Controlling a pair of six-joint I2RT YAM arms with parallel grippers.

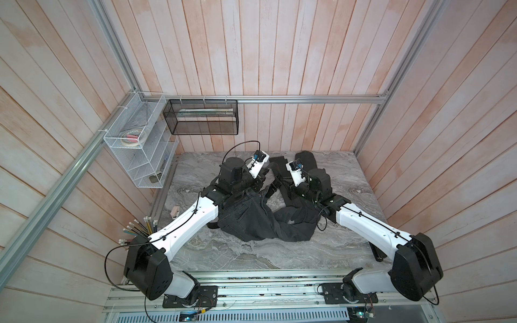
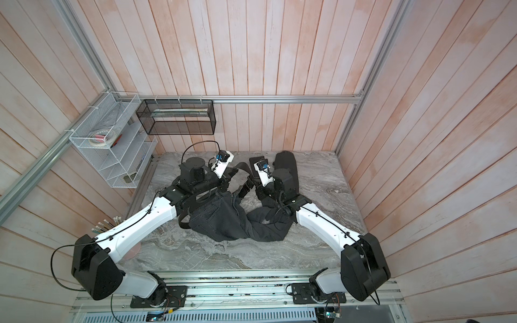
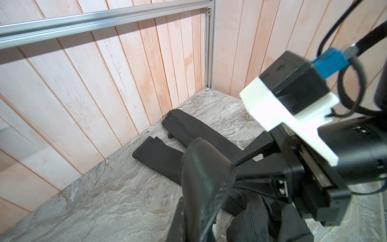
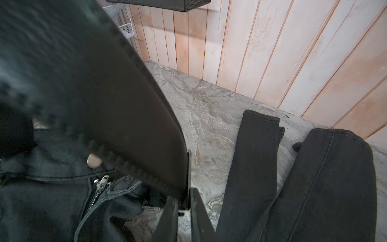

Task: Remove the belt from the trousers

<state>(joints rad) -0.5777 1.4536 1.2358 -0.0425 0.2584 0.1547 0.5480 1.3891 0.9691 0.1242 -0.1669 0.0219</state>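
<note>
The black trousers (image 1: 246, 221) (image 2: 218, 221) lie crumpled on the marble table (image 1: 237, 257), legs (image 4: 335, 178) (image 3: 167, 159) stretched toward the back wall. The open fly and zipper (image 4: 98, 188) show in the right wrist view. The belt (image 4: 125, 104) (image 3: 201, 188) (image 2: 241, 168) arches above the waist between both grippers. My right gripper (image 4: 184, 206) (image 2: 245, 186) is shut on one end of the strap. My left gripper (image 2: 228, 176) is shut on the strap too, its fingers mostly hidden behind it. Another stretch of belt (image 2: 181, 221) loops out from the waist under the left arm.
A white wire rack (image 1: 140, 145) and a black mesh basket (image 1: 201, 117) hang on the back left walls. A bunch of pencils (image 1: 142, 226) and a small beige object (image 1: 174, 211) sit at the table's left edge. A black item (image 1: 376, 251) lies by the right arm.
</note>
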